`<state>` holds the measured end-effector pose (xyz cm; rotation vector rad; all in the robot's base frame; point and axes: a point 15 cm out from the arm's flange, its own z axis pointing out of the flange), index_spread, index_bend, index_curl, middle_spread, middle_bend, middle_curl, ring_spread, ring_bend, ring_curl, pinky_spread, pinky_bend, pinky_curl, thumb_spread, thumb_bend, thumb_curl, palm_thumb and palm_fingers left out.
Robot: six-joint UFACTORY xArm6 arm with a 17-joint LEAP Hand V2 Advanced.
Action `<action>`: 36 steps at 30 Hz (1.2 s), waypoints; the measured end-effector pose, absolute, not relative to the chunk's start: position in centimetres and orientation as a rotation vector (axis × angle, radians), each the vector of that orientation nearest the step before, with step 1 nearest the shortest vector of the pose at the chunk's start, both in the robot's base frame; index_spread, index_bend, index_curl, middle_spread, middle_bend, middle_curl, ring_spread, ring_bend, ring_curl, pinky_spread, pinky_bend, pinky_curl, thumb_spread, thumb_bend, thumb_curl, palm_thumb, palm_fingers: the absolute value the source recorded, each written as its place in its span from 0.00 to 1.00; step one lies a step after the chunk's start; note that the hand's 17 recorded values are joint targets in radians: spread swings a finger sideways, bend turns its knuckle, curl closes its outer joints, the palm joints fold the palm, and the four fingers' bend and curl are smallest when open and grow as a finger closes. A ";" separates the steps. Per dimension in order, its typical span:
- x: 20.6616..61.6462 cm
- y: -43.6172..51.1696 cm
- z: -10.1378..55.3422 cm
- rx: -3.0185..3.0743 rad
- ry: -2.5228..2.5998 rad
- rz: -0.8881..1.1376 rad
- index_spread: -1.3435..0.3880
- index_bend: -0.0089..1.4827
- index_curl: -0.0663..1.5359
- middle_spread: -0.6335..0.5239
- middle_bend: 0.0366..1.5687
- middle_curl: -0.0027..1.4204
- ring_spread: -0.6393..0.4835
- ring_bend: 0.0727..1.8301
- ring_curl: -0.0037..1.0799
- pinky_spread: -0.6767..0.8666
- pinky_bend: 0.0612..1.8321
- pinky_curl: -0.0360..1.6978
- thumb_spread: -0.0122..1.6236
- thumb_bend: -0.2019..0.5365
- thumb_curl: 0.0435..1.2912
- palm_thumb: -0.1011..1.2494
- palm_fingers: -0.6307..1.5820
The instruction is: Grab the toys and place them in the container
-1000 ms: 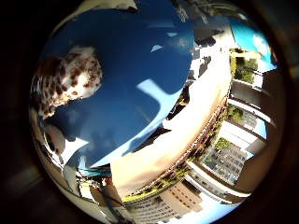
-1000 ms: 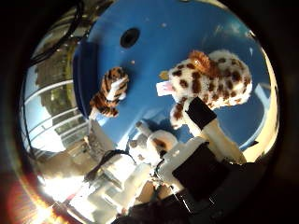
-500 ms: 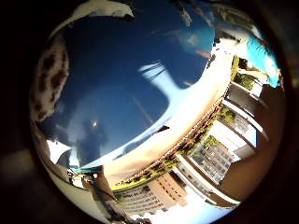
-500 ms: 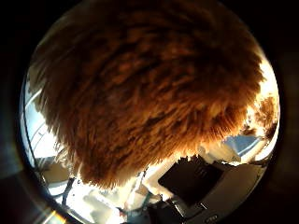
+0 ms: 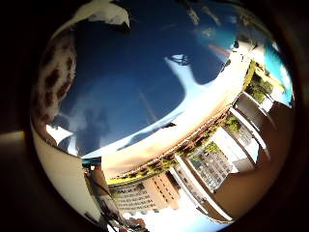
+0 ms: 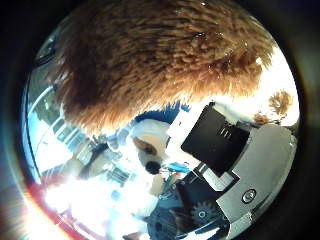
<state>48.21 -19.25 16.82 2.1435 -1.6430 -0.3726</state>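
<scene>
The little finger side view shows one spotted plush toy (image 5: 53, 82) lying at the edge of a blue surface (image 5: 145, 82), with buildings (image 5: 203, 169) beyond. Both views show parts of the hand; in the thumb side view, brown fur of that toy fills the space against the palm, one small white plush (image 6: 147, 145) beside it. Whether the fingers grip, I cannot tell.

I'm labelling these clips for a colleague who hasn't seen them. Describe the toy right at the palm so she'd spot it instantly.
Start from the big blue surface under the hand. The spotted plush toy lies on it, so close to the palm that its shaggy fur fills much of the thumb side view. Its cream coat with dark brown spots, seen in the little finger side view, sets it apart from the plain blue around it.
</scene>
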 end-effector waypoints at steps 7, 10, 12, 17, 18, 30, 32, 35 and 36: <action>46.8 -16.9 24.4 2.225 -1.723 -0.391 0.35 0.29 0.18 0.33 0.70 0.62 0.50 0.70 0.72 0.61 0.75 0.41 0.65 0.32 0.46 0.84 0.75; 45.7 -15.4 29.1 2.263 -1.738 -0.354 0.30 0.34 0.20 0.33 0.72 0.66 0.48 0.72 0.75 0.58 0.79 0.44 0.65 0.29 0.50 0.84 0.73; 45.0 -13.8 32.0 2.307 -1.757 -0.335 0.27 0.37 0.21 0.33 0.73 0.68 0.48 0.73 0.77 0.57 0.80 0.46 0.66 0.28 0.51 0.84 0.72; 44.1 -9.0 38.8 2.464 -1.761 -0.220 0.22 0.41 0.24 0.34 0.75 0.71 0.46 0.75 0.79 0.56 0.82 0.48 0.66 0.26 0.55 0.83 0.70; 43.9 -8.0 39.9 2.495 -1.752 -0.191 0.21 0.42 0.25 0.34 0.75 0.72 0.46 0.75 0.79 0.55 0.83 0.48 0.66 0.26 0.56 0.83 0.70; 41.2 8.5 45.8 2.751 -1.538 -0.076 0.14 0.46 0.36 0.35 0.80 0.76 0.45 0.79 0.81 0.53 0.85 0.52 0.65 0.26 0.62 0.81 0.66; 40.8 11.4 45.9 2.778 -1.519 -0.081 0.13 0.46 0.39 0.35 0.80 0.76 0.45 0.79 0.81 0.53 0.86 0.52 0.65 0.26 0.63 0.81 0.66; 41.0 15.9 45.4 2.815 -1.506 -0.065 0.12 0.46 0.43 0.36 0.81 0.76 0.45 0.80 0.81 0.53 0.86 0.52 0.65 0.25 0.64 0.80 0.66; 41.2 17.4 45.1 2.826 -1.503 -0.062 0.12 0.46 0.44 0.36 0.81 0.76 0.45 0.81 0.81 0.53 0.86 0.52 0.65 0.25 0.65 0.80 0.65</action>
